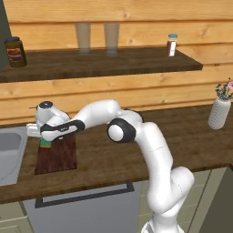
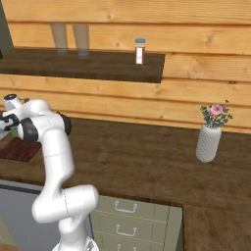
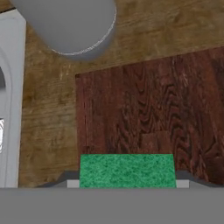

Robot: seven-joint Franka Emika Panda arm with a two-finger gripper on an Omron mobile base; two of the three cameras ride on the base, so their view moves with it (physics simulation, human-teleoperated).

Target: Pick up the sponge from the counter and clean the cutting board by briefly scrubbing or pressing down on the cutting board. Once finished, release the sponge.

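Observation:
The green sponge (image 3: 127,170) sits between the fingertips of my gripper (image 3: 127,181), which is shut on it. Below it lies the dark reddish cutting board (image 3: 153,109) on the wooden counter (image 3: 48,113). In the left base view my gripper (image 1: 44,140) points down over the far left corner of the cutting board (image 1: 58,157), with a bit of the green sponge (image 1: 44,144) showing under the hand. Whether the sponge touches the board I cannot tell. In the right base view the hand hides part of the cutting board (image 2: 19,150).
The grey sink (image 1: 9,152) lies just left of the board, its rim (image 3: 11,87) close to the hand. A grey round object (image 3: 70,26) stands beyond the board. A white vase (image 1: 219,113) stands far right. The wall shelf (image 1: 100,63) carries a jar, glasses and a bottle.

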